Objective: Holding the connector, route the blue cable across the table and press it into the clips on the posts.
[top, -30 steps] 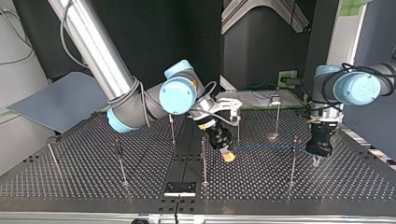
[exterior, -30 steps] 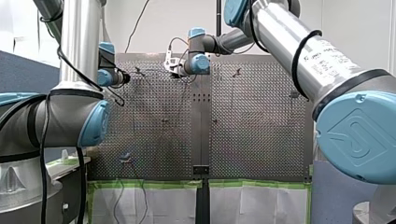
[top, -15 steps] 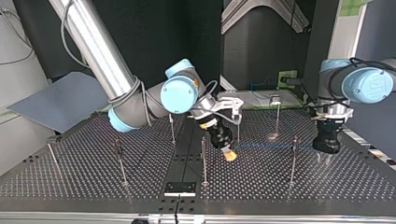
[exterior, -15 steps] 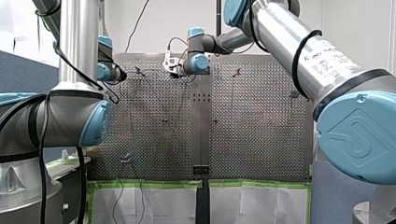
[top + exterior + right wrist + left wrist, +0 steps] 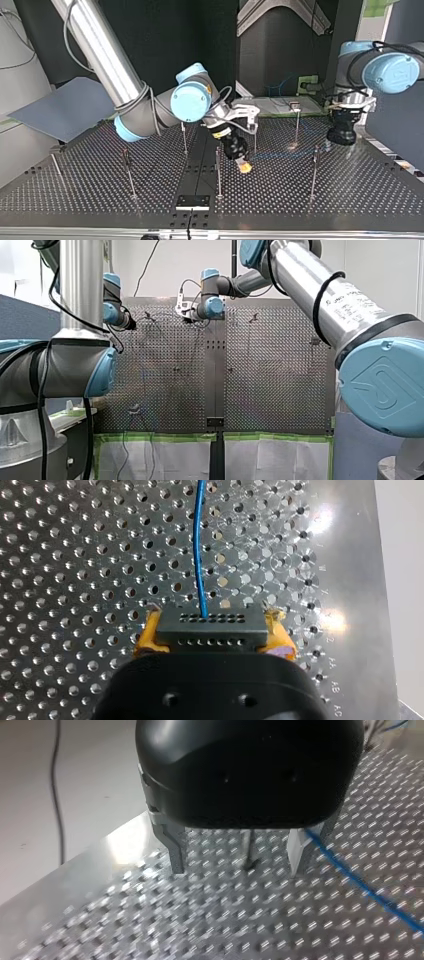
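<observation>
Front view: my left gripper (image 5: 132, 324) and my right gripper (image 5: 191, 317) are both over the far part of the table (image 5: 270, 380), well apart.

Top view: the blue cable (image 5: 280, 154) runs from my right gripper sideways to a post (image 5: 314, 170); my left gripper hangs nearer to it.

Left wrist view: metal fingers (image 5: 175, 852) stand apart and empty, with the cable just outside one of them.

Right wrist view: yellow pads (image 5: 145, 639) clamp the dark connector (image 5: 210, 625); the thin cable leaves straight ahead.

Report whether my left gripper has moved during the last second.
Yes. In the top view my left gripper has moved up and away, from beside the shaft of the nearest post to level with its top.
</observation>
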### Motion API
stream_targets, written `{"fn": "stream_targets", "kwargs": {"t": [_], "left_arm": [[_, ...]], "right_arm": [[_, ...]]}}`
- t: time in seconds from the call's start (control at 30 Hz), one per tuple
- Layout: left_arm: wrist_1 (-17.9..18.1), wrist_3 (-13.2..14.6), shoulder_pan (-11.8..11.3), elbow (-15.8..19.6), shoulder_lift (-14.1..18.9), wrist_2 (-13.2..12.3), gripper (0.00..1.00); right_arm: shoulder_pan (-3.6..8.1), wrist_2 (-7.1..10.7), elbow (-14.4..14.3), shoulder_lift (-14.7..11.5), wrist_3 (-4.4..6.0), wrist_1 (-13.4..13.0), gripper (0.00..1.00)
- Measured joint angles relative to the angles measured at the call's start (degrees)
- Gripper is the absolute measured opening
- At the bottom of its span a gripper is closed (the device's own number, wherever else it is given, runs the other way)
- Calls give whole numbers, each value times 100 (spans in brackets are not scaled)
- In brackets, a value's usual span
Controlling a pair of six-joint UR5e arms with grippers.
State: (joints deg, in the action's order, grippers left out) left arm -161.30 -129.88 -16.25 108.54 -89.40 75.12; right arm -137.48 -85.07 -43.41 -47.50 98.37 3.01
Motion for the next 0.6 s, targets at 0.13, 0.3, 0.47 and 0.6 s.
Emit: {"fn": "stream_targets", "kwargs": {"t": [0.13,0.3,0.47,0.6], "left_arm": [[-194,124,60,194,193,-58,100],[-451,199,138,447,448,-29,100],[-692,242,209,692,692,38,100],[-834,277,263,873,891,-16,100]], "right_arm": [[11,-90,2,-39,0,10,0],[17,-127,2,-75,0,21,0],[12,-133,0,-108,0,50,0],[-6,-140,-1,-109,0,58,0]]}}
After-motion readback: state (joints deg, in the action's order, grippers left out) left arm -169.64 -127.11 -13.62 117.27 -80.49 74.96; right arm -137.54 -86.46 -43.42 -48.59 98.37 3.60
